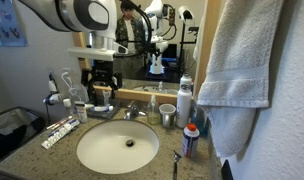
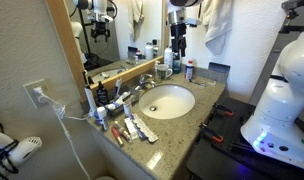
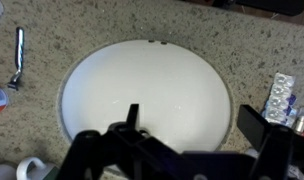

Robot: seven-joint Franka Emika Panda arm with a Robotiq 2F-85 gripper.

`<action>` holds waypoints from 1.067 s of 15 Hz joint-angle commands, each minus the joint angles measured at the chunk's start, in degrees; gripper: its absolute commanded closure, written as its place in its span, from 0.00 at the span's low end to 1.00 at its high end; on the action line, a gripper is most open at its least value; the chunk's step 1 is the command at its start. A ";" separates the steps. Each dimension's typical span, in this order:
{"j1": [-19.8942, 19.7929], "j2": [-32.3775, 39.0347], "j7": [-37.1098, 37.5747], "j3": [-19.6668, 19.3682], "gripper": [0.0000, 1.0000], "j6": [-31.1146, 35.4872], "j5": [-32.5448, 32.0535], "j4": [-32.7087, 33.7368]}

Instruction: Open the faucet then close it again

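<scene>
The faucet [image 1: 132, 112] is a small chrome tap behind the white round sink basin [image 1: 117, 148], and it shows in both exterior views [image 2: 147, 88]. My gripper [image 1: 102, 82] hangs above the back of the counter, above and apart from the faucet, and it also shows in an exterior view [image 2: 177, 42]. In the wrist view the gripper [image 3: 197, 120] is open and empty. Its two dark fingers frame the basin [image 3: 147, 70] below. The faucet is hidden in the wrist view. No water shows running.
A tall white spray can [image 1: 185, 105] and a cup [image 1: 168, 115] stand right of the faucet. A toothpaste tube [image 1: 60, 132], small bottles [image 1: 67, 100] and a razor [image 3: 17, 55] lie on the counter. A towel [image 1: 257, 60] hangs at the right. A mirror [image 1: 157, 40] is behind.
</scene>
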 commanded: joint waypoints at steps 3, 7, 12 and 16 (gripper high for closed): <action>-1.61 15.59 -3.87 1.01 0.00 11.61 -0.14 9.38; -2.42 25.66 -4.08 2.67 0.00 20.28 -0.17 15.91; -2.86 34.29 -2.92 4.65 0.00 26.08 -1.96 22.49; -3.05 38.38 -2.19 4.89 0.00 29.13 -3.33 25.35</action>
